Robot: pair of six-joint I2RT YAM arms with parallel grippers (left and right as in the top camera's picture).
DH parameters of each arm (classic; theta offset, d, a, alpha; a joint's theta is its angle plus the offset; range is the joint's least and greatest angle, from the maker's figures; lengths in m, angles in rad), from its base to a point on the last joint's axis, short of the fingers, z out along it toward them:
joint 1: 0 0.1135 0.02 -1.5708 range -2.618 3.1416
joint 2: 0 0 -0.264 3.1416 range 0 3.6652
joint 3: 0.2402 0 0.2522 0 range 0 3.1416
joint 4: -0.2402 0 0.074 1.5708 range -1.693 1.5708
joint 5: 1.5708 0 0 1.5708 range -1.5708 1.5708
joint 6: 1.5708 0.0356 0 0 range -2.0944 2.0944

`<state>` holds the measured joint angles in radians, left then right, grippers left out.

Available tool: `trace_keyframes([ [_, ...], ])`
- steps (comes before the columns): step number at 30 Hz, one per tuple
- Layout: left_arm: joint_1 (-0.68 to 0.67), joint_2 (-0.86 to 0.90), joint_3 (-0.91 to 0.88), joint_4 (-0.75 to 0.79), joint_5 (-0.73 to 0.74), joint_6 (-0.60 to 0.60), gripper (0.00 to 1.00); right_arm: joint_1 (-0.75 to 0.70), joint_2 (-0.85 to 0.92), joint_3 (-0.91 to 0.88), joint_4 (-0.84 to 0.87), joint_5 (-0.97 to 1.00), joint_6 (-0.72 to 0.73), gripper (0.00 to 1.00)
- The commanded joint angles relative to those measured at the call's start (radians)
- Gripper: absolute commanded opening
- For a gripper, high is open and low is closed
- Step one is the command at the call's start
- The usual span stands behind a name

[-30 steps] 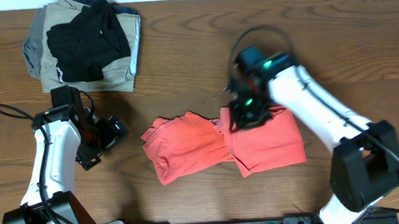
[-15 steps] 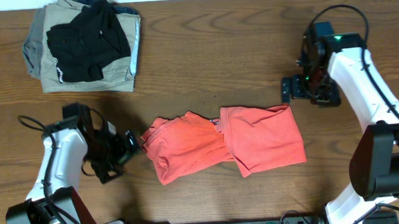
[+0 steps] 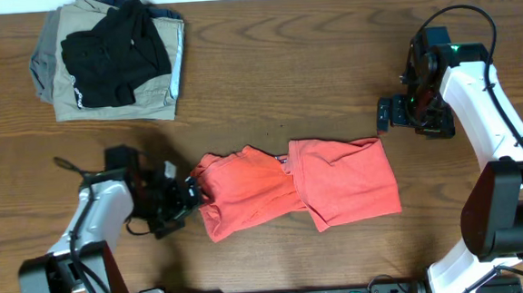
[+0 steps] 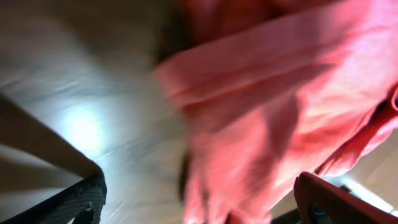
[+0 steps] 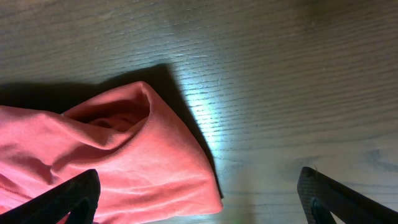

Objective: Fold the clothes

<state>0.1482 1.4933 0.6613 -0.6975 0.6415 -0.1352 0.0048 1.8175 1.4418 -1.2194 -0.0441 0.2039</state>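
Left gripper (image 3: 188, 193): jaws wide, holding nothing, set at the left edge of the red-orange T-shirt (image 3: 336, 183), which lies rumpled and partly folded at mid-table (image 3: 266, 73). To fold cleanly, you should gather every layer of that edge before closing, then carry it rightward over the flatter half. The left arm lies low, its forearm reaching rightward. Right gripper (image 3: 384, 114): equally spread and empty, just off the shirt's far right corner, its arm bent back toward its base.

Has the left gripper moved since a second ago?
Yes. In the overhead view the left gripper has travelled away from the folded pile, up to the near edge of the T-shirt.
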Motion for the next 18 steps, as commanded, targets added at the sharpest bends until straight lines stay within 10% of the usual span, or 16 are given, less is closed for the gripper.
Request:
trace_keyframes([
  [1, -0.081, 0.003, -0.002, 0.053, 0.028, -0.052, 0.98, -0.004, -0.018, 0.013, 0.0, 0.01, 0.012, 0.99],
  [12, -0.215, 0.003, -0.002, 0.168, -0.079, -0.229, 0.9, -0.004, -0.018, 0.013, 0.0, 0.011, 0.012, 0.99],
  [18, -0.218, 0.003, -0.002, 0.169, -0.114, -0.23, 0.06, -0.003, -0.018, 0.013, 0.0, 0.011, 0.012, 0.99],
])
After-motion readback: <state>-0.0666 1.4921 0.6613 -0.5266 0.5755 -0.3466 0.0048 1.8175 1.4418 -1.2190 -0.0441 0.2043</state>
